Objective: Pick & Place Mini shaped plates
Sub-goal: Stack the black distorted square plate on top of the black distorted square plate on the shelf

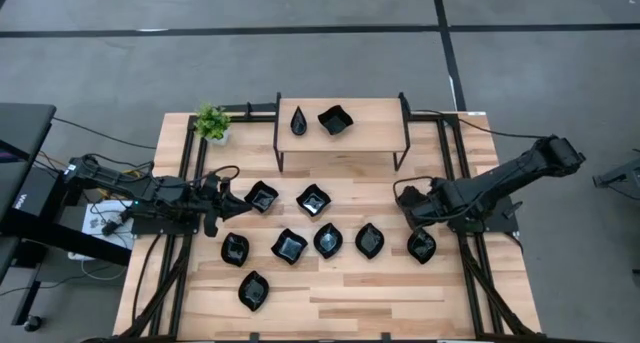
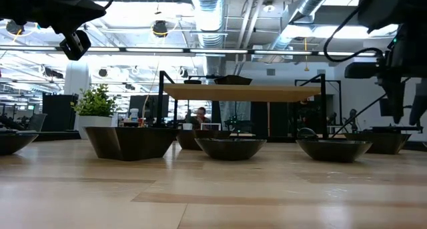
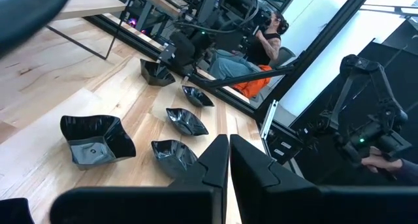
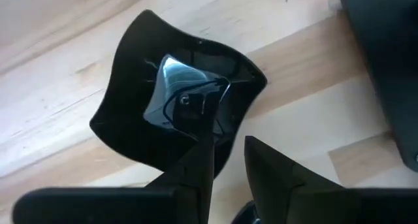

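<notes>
Nearest, the right gripper (image 4: 225, 162) hovers part open and empty above a plate (image 4: 173, 96) on the table (image 1: 380, 293) (right end of the row), the left gripper (image 3: 228, 155) hangs shut and empty, and two plates sit on the far shelf (image 1: 370, 135).

Glossy black plates (image 1: 290, 246), pale wood table (image 1: 400, 293)

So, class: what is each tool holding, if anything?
Right tool, part open above the rightmost mini plate, holds nothing yet; the left tool, shut, holds nothing.
</notes>
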Motion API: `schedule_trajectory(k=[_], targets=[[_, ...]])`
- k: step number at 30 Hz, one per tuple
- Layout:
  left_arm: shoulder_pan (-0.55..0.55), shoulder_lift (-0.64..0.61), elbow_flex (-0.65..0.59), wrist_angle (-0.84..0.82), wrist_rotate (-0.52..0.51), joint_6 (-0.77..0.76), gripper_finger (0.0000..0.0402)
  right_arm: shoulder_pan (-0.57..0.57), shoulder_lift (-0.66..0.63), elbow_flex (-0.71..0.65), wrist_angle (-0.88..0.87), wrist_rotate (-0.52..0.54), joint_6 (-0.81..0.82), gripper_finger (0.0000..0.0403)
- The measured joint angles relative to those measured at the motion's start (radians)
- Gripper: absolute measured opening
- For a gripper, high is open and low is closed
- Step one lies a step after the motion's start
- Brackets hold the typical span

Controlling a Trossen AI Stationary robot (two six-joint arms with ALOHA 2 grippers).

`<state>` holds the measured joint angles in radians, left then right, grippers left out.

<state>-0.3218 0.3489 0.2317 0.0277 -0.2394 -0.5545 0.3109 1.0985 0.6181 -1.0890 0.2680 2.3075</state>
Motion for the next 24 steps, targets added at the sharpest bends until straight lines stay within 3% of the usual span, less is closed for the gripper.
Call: schedule_trajectory(k=[9,19,24], targets=[[0.000,0.000,0.000,0.000,0.000,0.000,0.0016,0.000,0.001,-0.083,0.136,0.019,0.003,0.0082],[0.000,0.000,0.000,0.000,0.000,0.000,0.0016,0.003,0.001,-0.072,0.164,0.024,-0.002,0.0082],[0.000,0.000,0.000,0.003,0.000,0.000,0.0016,0.019,-0.006,-0.019,0.094,0.025,-0.006,0.0082]])
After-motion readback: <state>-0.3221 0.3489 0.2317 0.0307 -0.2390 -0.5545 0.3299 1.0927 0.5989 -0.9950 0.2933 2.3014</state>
